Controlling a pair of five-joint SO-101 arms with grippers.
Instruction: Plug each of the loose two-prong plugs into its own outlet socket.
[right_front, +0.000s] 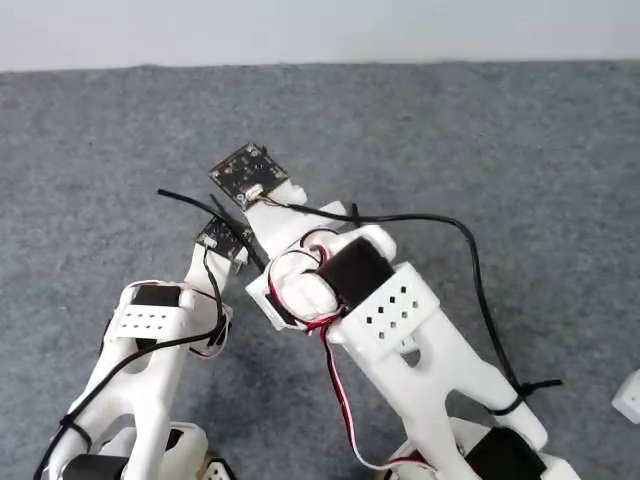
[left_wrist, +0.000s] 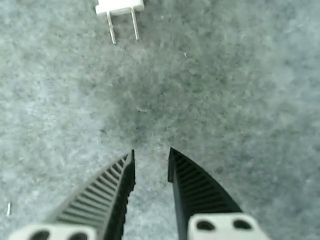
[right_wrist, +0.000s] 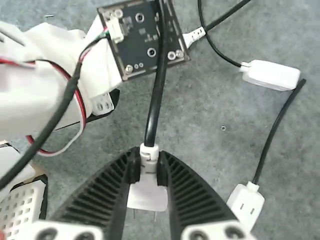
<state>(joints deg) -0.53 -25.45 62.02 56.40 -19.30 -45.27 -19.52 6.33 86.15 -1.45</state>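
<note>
While my right gripper (right_wrist: 147, 155) is clamped on a white two-prong plug (right_wrist: 147, 196), that plug's body sits squeezed between my two ribbed fingers (right_wrist: 95, 200). Its prongs point back towards my wrist, and its black cable (right_wrist: 155, 95) runs out past the fingertips. The cable crosses in front of the dark camera board (right_wrist: 142, 37) on my left arm's wrist, which hangs close ahead of the held plug.

Near that gripper but apart from it, a white outlet socket (right_wrist: 246, 206) lies on the grey carpet (right_wrist: 215, 130) with its two slots facing up, on a black cord of its own. Farther out lies another white cable-end block (right_wrist: 270, 75); I cannot tell whether it is a plug or a socket.

A second loose two-prong plug (left_wrist: 120, 7) lies flat on the carpet ahead of my left gripper (left_wrist: 151, 151). It is well apart from the tips and a little off their line, with its prongs pointing back at them. That gripper's jaws stand slightly apart with bare carpet showing in the gap.

From above, my left arm (right_front: 150, 340) and right arm (right_front: 420, 340) lean in with their wrists close together. A small white piece (right_front: 630, 395) sits on the carpet at the right edge of the view, well apart from both.
</note>
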